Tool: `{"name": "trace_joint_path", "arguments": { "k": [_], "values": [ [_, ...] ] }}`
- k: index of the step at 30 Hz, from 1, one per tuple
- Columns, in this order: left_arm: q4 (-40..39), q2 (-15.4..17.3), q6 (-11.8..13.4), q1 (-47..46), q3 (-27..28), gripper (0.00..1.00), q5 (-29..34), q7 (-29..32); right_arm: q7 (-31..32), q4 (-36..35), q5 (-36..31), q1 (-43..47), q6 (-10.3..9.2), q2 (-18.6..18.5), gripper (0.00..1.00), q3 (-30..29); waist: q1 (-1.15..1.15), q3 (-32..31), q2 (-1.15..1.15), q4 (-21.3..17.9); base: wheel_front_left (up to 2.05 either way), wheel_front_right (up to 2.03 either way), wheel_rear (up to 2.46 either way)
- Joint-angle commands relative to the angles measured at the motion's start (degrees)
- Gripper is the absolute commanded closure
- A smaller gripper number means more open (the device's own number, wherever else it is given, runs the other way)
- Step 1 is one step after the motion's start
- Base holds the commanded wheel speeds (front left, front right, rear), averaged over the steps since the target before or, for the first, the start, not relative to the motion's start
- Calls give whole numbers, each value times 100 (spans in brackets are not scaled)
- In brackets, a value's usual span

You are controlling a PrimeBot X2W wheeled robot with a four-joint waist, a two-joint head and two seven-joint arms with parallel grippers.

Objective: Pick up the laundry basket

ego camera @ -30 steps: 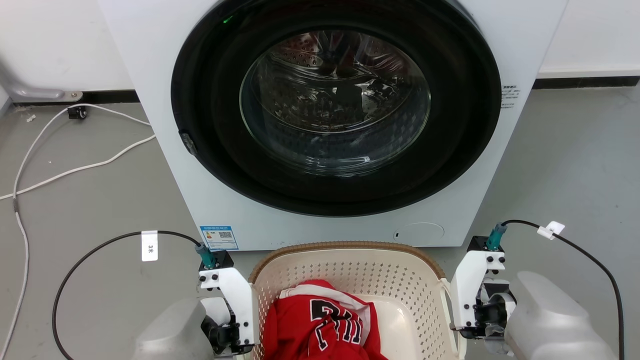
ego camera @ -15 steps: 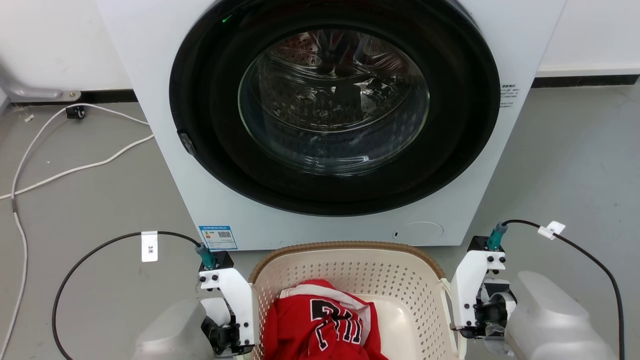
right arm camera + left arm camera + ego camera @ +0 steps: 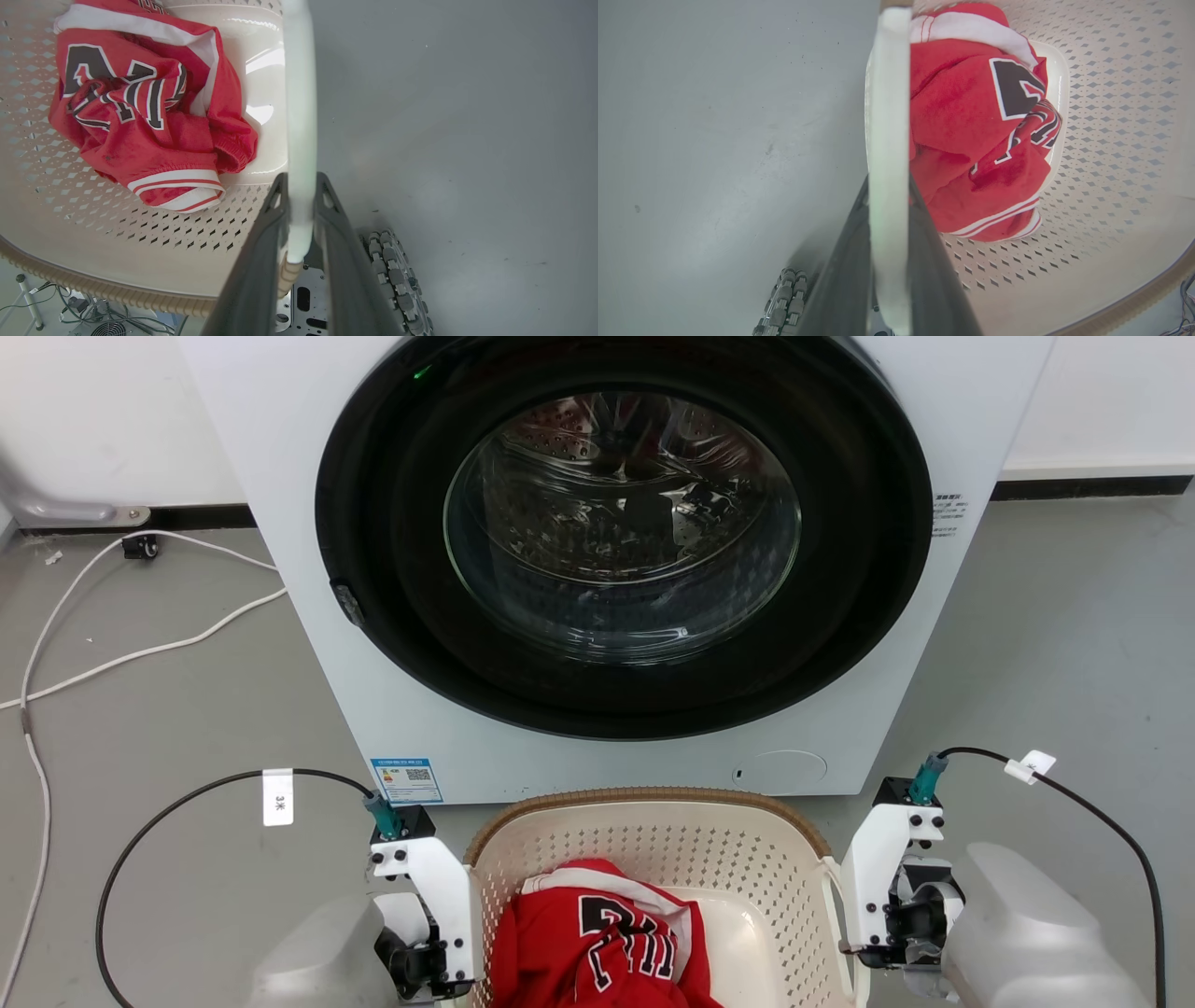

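The cream laundry basket (image 3: 709,859) with a brown woven rim sits at the bottom centre of the head view, just in front of the washer. A crumpled red jersey (image 3: 597,943) lies inside it. In the left wrist view, my left gripper (image 3: 888,186) is shut on the basket's white side handle (image 3: 888,116), one dark finger on each side. My right gripper (image 3: 301,186) is shut on the opposite white handle (image 3: 299,93) in the same way. The basket's underside is hidden, so I cannot tell if it touches the floor.
A white front-loading washer (image 3: 616,569) with its round glass door closed stands right behind the basket. White cables (image 3: 140,653) trail over the grey floor at the left. Black camera cables (image 3: 187,793) loop out from both wrists. My base's wheels (image 3: 392,275) show below the basket.
The head view has drifted very slightly. Both grippers and the basket keep the same places relative to each other.
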Motion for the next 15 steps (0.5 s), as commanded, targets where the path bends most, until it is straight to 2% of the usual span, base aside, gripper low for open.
{"name": "trace_joint_path", "arguments": {
  "k": [1,15],
  "values": [
    [-73,-125,-78,-108,-8,100,-52,-48,-8,-42,18,41,77,155,100,-22,0,-1,0,0,0,0,0],
    [-57,-130,-79,-96,-74,100,-148,-52,29,-42,-91,73,77,168,100,-153,0,-5,0,1,0,0,0]
  ]
}}
